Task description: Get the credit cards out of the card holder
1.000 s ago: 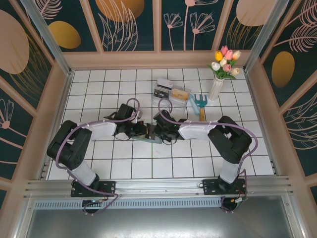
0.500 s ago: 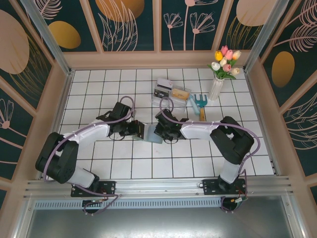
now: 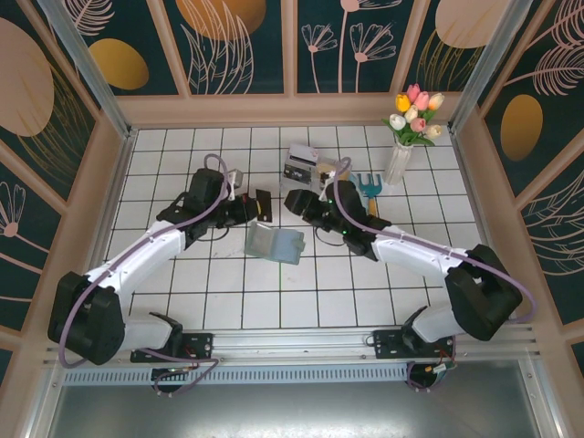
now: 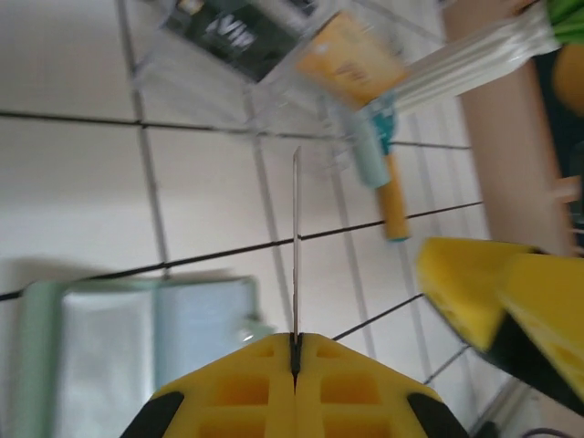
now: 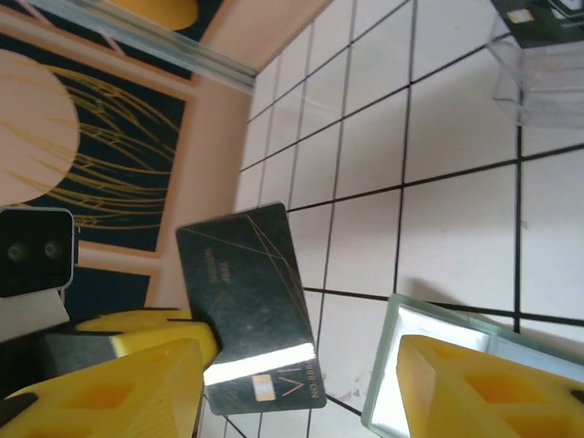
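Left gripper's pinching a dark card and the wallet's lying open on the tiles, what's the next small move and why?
Probably pass the dark card in the left gripper over to the right gripper. The card is out of the card holder, which lies open, and the right gripper is opening near it, so it looks like a handover.

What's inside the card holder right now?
The card holder lies open: pale inner panels, no card visibly poking out. Pocket interiors are covered, so more cards can't be ruled out. One dark card is pinched in the left tool.
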Robot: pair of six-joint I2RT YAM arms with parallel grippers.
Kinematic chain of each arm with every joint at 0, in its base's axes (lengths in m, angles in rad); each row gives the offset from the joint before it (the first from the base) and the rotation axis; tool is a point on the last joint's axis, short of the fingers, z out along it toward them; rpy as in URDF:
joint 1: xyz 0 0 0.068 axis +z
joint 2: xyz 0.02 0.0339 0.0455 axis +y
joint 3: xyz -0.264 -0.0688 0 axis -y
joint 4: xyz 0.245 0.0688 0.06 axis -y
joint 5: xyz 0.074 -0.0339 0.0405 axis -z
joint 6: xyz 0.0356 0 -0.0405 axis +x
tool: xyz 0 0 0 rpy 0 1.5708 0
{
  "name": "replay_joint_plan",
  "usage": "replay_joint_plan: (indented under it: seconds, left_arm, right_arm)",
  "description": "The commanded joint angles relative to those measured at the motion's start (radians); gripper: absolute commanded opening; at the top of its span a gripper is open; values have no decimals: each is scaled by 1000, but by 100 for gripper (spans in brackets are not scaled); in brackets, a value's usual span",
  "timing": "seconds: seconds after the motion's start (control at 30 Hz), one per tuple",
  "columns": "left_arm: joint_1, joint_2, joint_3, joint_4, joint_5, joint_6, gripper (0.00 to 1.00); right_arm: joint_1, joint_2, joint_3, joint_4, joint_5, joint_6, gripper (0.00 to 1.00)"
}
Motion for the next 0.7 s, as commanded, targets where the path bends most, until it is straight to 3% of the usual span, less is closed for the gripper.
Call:
replay_joint_plan:
  seconds: [0.0, 0.23, 0.4, 0.67]
  left_arm:
    - [12, -44, -16, 199, 130, -117, 0]
    - [53, -65, -70, 406, 257, -276, 0]
    - [64, -70, -86, 474, 286, -339, 0]
    - [82, -88, -99, 470, 258, -334, 0]
  right_arm:
    - [-17, -31, -11, 179, -136, -11, 61]
    - [-53, 24, -8, 388, -266, 97, 55]
    - [-53, 67, -17, 589, -328, 159, 39]
    - [-53, 110, 2, 612, -328, 211, 34]
